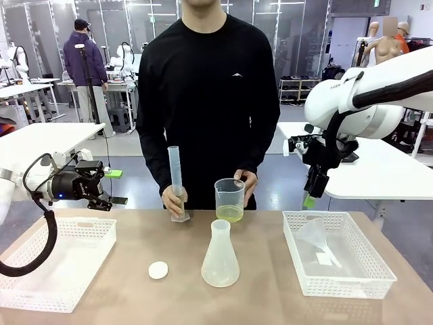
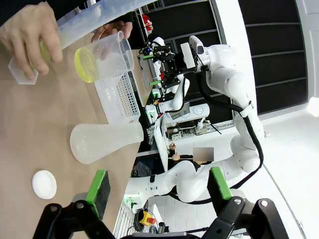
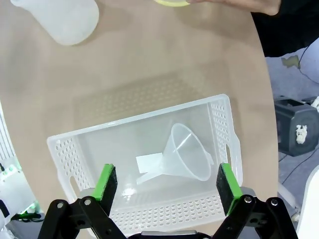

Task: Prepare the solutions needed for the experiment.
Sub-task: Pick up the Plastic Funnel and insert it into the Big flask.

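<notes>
Front view: left gripper [image 1: 115, 187] level, right gripper [image 1: 311, 196] seemingly hanging down (both spread wide, empty).

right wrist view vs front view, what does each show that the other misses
Right wrist view: a look straight down into the right basket, the funnel on its side, framed by the open right gripper. Front view: the graduated cylinder, white disc, left basket and left gripper. Both: right basket, funnel, flask, and a hand by the yellow-green liquid.
</notes>
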`<state>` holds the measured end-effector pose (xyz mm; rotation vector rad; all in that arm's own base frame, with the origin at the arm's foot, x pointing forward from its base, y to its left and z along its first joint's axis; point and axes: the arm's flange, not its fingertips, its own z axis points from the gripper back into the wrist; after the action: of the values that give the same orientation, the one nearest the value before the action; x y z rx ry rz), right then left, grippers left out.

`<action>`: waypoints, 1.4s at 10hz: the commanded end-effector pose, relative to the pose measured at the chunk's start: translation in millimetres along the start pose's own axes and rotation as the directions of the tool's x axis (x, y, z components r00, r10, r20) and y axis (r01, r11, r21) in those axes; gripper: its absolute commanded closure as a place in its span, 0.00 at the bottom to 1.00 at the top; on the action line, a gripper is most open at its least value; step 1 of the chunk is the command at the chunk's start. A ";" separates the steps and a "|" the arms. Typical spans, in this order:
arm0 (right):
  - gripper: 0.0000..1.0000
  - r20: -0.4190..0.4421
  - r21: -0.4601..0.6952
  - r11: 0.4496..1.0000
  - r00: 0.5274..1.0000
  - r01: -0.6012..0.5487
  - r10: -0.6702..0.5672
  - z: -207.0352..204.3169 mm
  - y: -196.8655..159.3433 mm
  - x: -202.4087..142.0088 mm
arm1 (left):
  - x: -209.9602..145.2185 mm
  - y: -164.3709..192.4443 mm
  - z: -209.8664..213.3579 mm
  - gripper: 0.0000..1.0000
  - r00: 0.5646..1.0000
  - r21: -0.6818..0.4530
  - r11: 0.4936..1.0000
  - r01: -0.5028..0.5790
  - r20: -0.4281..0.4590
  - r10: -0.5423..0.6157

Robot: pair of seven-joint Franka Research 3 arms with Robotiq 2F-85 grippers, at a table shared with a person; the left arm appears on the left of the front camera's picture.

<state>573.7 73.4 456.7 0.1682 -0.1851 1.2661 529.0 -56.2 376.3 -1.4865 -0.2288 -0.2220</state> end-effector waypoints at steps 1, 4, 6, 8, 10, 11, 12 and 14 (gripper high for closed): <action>0.00 -0.093 -0.004 0.981 0.977 -0.192 0.191 -5.0 -8.5 0.3 | -0.6 -1.4 0.0 0.00 1.000 -0.013 1.000 0.000 -0.007 0.000; 0.00 -0.179 0.012 0.958 0.942 -0.288 0.285 -17.4 -18.1 -9.9 | -0.6 -1.4 0.0 0.00 1.000 -0.013 1.000 0.000 -0.007 0.000; 0.00 -0.143 0.076 0.957 0.947 -0.279 0.288 -33.8 -24.5 -10.3 | -0.6 -1.4 0.0 0.00 1.000 -0.013 1.000 0.000 -0.007 0.000; 0.00 -0.152 0.111 0.948 0.937 -0.299 0.314 -48.5 -31.7 -10.0 | -0.6 -1.4 0.0 0.00 1.000 -0.013 1.000 0.000 -0.007 0.000; 0.00 -0.201 0.157 0.939 0.921 -0.307 0.335 -63.9 -39.7 -8.9 | -0.6 -1.4 0.0 0.00 1.000 -0.013 1.000 0.000 -0.007 0.000; 0.00 -0.205 0.182 0.932 0.915 -0.313 0.347 -69.5 -42.5 -8.1 | -0.6 -1.4 0.0 0.00 1.000 -0.013 1.000 0.000 -0.007 0.000; 0.00 -0.213 0.201 0.924 0.906 -0.326 0.366 -76.7 -47.8 -7.4 | -0.6 -1.4 0.0 0.00 1.000 -0.013 1.000 0.000 -0.007 0.000; 0.00 -0.237 0.257 0.911 0.892 -0.323 0.384 -86.3 -52.9 -6.9 | -0.6 -1.4 0.0 0.00 1.000 -0.013 1.000 0.000 -0.007 0.000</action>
<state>615.4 72.8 367.0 0.1263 0.1316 1.6228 529.0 -56.2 376.3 -1.4865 -0.2288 -0.2220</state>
